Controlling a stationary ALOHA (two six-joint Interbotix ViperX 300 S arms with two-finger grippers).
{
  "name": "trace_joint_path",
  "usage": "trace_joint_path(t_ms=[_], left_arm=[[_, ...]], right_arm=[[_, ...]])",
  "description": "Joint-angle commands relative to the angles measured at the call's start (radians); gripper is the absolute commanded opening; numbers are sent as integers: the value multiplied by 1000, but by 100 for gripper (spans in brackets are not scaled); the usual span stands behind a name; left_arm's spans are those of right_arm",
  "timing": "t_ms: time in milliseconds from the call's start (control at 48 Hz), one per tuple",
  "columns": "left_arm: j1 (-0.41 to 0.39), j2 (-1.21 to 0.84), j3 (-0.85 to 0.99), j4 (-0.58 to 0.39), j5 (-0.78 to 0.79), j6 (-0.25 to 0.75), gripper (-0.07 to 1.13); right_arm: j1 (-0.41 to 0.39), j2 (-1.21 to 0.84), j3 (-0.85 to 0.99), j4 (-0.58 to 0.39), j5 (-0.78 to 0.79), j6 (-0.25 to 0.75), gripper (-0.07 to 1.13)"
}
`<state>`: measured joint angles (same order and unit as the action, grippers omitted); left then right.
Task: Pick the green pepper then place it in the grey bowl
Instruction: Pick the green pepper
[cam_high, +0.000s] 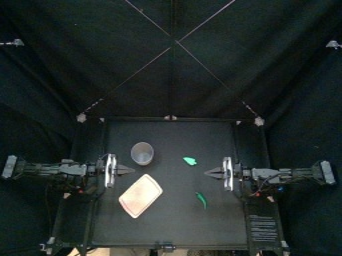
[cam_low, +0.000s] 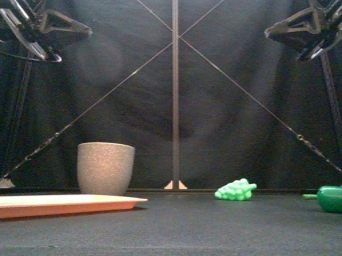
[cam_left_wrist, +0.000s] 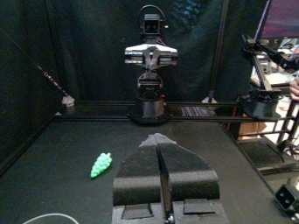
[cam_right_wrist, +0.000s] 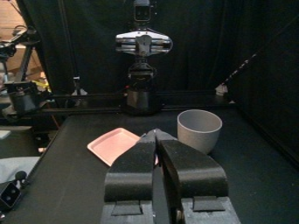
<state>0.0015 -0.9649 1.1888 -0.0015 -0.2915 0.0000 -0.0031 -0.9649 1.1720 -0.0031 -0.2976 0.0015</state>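
Observation:
The green pepper (cam_high: 201, 199) lies on the table's right front part, at the far right edge of the front view (cam_low: 330, 198). Left of the middle, toward the back, stands the tall grey speckled cup (cam_high: 142, 152), upright (cam_low: 106, 167) (cam_right_wrist: 200, 131). My left gripper (cam_high: 112, 170) hovers at the table's left side, shut and holding nothing (cam_left_wrist: 156, 142). At the right side my right gripper (cam_high: 221, 172) is likewise shut and empty (cam_right_wrist: 156, 136), behind and a little right of the pepper. Neither wrist view shows the pepper.
A flat pink tray (cam_high: 140, 195) lies in front of the cup (cam_low: 67, 205) (cam_right_wrist: 117, 143). A green toy bunch of grapes (cam_high: 190, 161) sits near the middle, between the grippers (cam_low: 237, 189) (cam_left_wrist: 101, 164).

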Motion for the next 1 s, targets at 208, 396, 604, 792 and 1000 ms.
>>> trace_joint_path(t_ms=[208,396,604,792,1000], left_arm=[[40,2,-37,3,72,2,8],[51,0,-35,6,72,3,8],[71,0,-34,8,72,3,8],[78,0,-32,6,72,3,8],[87,0,-32,8,69,3,8]], right_arm=[[43,64,-26,225,100,152,21],[48,124,-29,319,186,267,57],[51,239,-17,333,193,385,106],[118,344,-18,333,288,502,104],[175,394,-28,345,433,647,104]])
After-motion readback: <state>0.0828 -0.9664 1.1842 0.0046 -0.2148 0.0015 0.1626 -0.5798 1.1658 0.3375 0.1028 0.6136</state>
